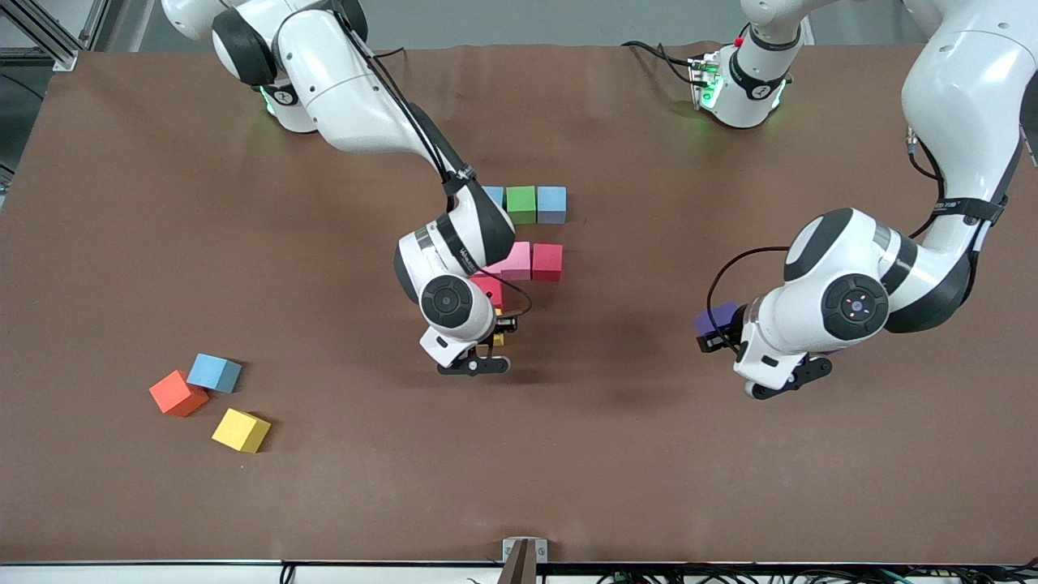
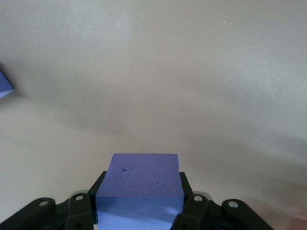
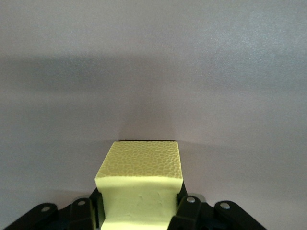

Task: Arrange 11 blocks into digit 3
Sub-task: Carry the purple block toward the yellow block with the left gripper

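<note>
My right gripper (image 1: 495,334) is shut on a yellow block (image 3: 141,187), low over the table beside a red block (image 1: 488,290); only a sliver of that yellow block (image 1: 499,337) shows in the front view. My left gripper (image 1: 718,328) is shut on a purple block (image 1: 715,318), which fills the space between its fingers in the left wrist view (image 2: 141,189). A row of light blue (image 1: 493,195), green (image 1: 521,204) and light blue (image 1: 551,204) blocks lies mid-table. Nearer the camera lie a pink block (image 1: 516,261) and a red block (image 1: 546,262); the right wrist hides part of this group.
Toward the right arm's end of the table lie an orange cube (image 1: 178,393), a blue block (image 1: 214,373) and a yellow block (image 1: 241,430), close together. A corner of another purple thing (image 2: 5,86) shows at the edge of the left wrist view.
</note>
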